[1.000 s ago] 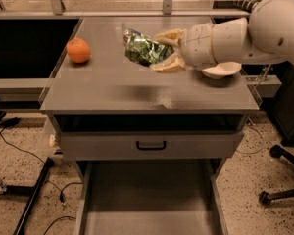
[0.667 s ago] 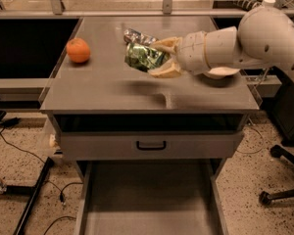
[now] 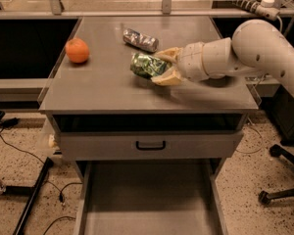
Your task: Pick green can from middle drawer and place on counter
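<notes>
The green can [image 3: 147, 65] is a shiny, wrinkly green can lying on its side at the middle of the grey counter [image 3: 98, 87]. My gripper [image 3: 162, 66] comes in from the right on a white arm; its tan fingers [image 3: 167, 78] are closed around the can's right end. The can is low, at or just above the counter surface. The middle drawer [image 3: 147, 199] stands pulled open below, its flat grey floor bare.
A silver-blue can [image 3: 140, 39] lies on its side at the counter's back, just behind the green can. An orange [image 3: 77, 50] sits at the counter's left. A shut drawer front with a black handle [image 3: 150, 145] is under the counter top.
My gripper has lowered the green can toward the counter and moved it slightly nearer the front. The silver-blue can behind it is now uncovered.
</notes>
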### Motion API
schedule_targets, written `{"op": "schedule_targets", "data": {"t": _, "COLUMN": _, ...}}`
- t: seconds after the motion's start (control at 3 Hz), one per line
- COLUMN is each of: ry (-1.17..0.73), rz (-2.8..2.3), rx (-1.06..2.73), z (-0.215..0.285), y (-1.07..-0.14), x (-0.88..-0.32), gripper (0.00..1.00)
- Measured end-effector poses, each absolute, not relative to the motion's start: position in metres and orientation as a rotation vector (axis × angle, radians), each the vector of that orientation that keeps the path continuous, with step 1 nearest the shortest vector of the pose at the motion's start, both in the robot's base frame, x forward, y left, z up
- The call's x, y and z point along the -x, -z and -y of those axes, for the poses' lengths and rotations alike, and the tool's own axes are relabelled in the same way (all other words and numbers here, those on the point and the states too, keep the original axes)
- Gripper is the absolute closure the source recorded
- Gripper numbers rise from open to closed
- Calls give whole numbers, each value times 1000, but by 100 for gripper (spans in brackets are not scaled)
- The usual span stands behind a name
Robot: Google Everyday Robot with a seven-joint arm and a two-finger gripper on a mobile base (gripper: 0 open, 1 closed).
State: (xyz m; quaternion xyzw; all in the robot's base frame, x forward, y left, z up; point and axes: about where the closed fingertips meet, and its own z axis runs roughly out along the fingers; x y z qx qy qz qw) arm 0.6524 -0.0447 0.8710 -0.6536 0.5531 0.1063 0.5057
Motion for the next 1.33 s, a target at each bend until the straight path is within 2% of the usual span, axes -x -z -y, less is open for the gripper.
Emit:
{"op": "schedule_targets", "data": {"t": 0.33, "ry": -256, "rz": -1334, "rx": 1577, "z": 45, "y": -871, "x": -652, "gripper": 81}}
{"op": "schedule_targets", "data": {"t": 1.33, "ry": -257, "rz": -1334, "rx": 1577, "z": 45, "y": -871, "x": -652, "gripper": 11}}
